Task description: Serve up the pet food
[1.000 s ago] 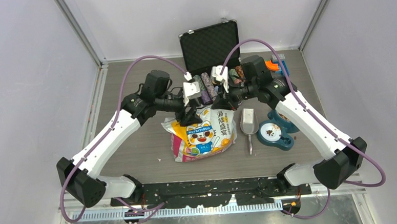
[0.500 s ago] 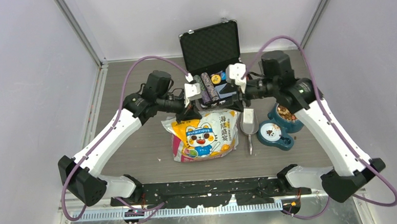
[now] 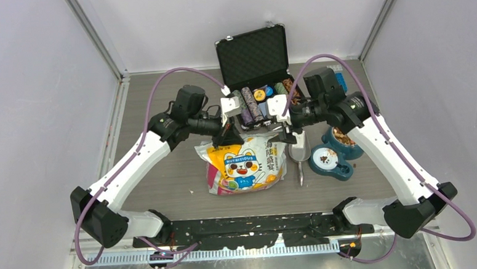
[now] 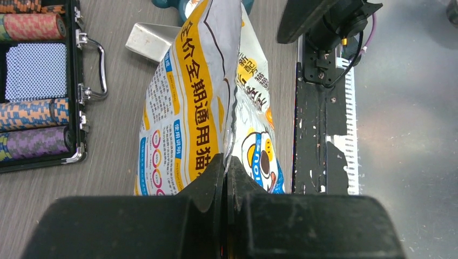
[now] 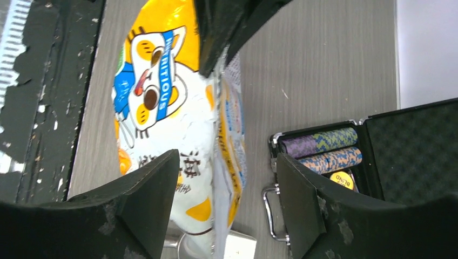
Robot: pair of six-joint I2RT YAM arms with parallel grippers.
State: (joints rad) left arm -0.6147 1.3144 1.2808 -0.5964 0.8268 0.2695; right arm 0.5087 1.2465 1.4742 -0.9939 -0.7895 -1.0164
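Just changed: the right arm (image 3: 371, 133) had swung out over the scoop (image 3: 298, 147) half a second ago. It is now back at the top right corner of the bag (image 3: 243, 162). The left arm (image 3: 144, 155) has kept its place.
Meaning for the task: probably a second grip is being set up to pull the bag's mouth open. No scooping or pouring has begun.
Left end effector (image 4: 226, 164): pinched shut on the bag's top edge, holding that edge up off the desk (image 3: 164, 175).
Right end effector (image 5: 226, 162): jaws wide, one finger on each side of the bag's upper edge, not closed on it.
Arm pose: both arms reach forward and inward. Their wrists face each other over the bag's top, just in front of the open case (image 3: 253, 53).
Pet food (image 3: 343, 136): brown kibble fills the far cup of the teal double bowl (image 3: 330, 170), and a few pieces lie in the near cup. Any food inside the bag is hidden.
Scoop: flat on the desk between bag and bowl, with nothing gripping it.
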